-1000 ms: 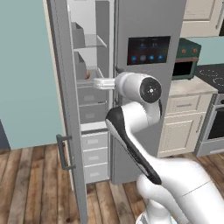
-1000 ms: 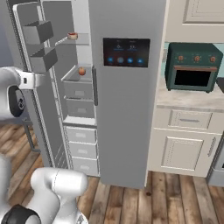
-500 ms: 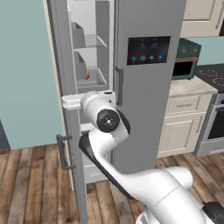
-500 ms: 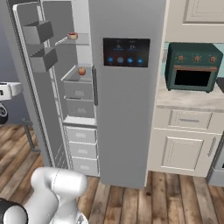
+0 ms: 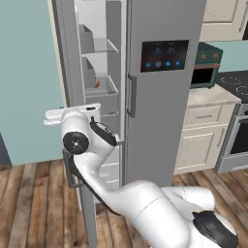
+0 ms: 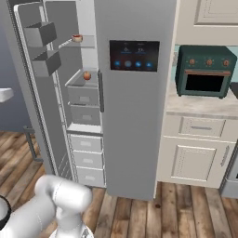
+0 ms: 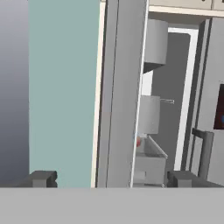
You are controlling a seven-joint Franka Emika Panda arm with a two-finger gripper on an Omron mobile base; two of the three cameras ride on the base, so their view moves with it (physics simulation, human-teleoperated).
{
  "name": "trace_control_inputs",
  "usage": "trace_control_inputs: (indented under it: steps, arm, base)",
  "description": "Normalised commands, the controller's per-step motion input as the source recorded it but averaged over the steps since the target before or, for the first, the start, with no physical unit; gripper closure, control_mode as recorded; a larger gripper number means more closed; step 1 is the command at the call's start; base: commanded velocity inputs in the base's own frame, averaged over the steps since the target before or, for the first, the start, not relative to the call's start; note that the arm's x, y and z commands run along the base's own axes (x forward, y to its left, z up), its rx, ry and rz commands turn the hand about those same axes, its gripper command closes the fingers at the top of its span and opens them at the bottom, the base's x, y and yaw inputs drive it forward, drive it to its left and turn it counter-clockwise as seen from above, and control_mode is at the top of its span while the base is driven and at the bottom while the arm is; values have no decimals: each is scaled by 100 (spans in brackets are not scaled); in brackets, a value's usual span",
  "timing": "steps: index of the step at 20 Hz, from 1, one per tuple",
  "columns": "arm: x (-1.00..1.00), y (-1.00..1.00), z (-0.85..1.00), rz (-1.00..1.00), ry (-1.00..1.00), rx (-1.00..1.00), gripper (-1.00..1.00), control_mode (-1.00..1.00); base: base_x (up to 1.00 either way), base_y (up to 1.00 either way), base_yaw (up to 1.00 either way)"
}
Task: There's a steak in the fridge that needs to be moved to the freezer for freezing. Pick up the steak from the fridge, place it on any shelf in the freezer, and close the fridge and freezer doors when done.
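Leftward my arm has swung since a moment ago, out past the tall plain grey door (image 6: 32,116), which stands wide open. My gripper (image 7: 113,179) has its jaws far apart, holding nothing. That door's thin edge stands ahead of me, with bare teal wall (image 7: 61,87) to one side. One flat red steak (image 6: 77,37) lies on the freezer's (image 6: 83,100) top glass shelf; it is too small to tell which way it points. One small round orange fruit (image 6: 87,75) sits lower. Two doors: the grey door with the dark panel (image 6: 135,116) is closed.

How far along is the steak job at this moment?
Done: the steak lies on an upper freezer shelf, and the fridge door is shut. In hand: the open gripper faces the edge of the freezer door, which stands open. Left: pushing that door shut.
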Motion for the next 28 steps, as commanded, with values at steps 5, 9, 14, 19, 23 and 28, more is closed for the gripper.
trace_control_inputs:
  steps: [5,9,14,19,23,28]
  arm:
    - [28,55,-39,-24,-3,-8,-100,-100]
    - [46,45,-47,-23,0,-7,-100,-100]
    - [46,3,-31,-7,0,-1,-100,-100]
    - [57,0,-27,0,1,0,-100,-100]
    - [63,0,-38,0,0,0,-100,-100]
    - [50,16,-31,0,0,-4,-100,-100]
  base:
    - [0,0,0]
    - [0,0,0]
    - [0,0,0]
    - [0,0,0]
    - [0,0,0]
    - [0,0,0]
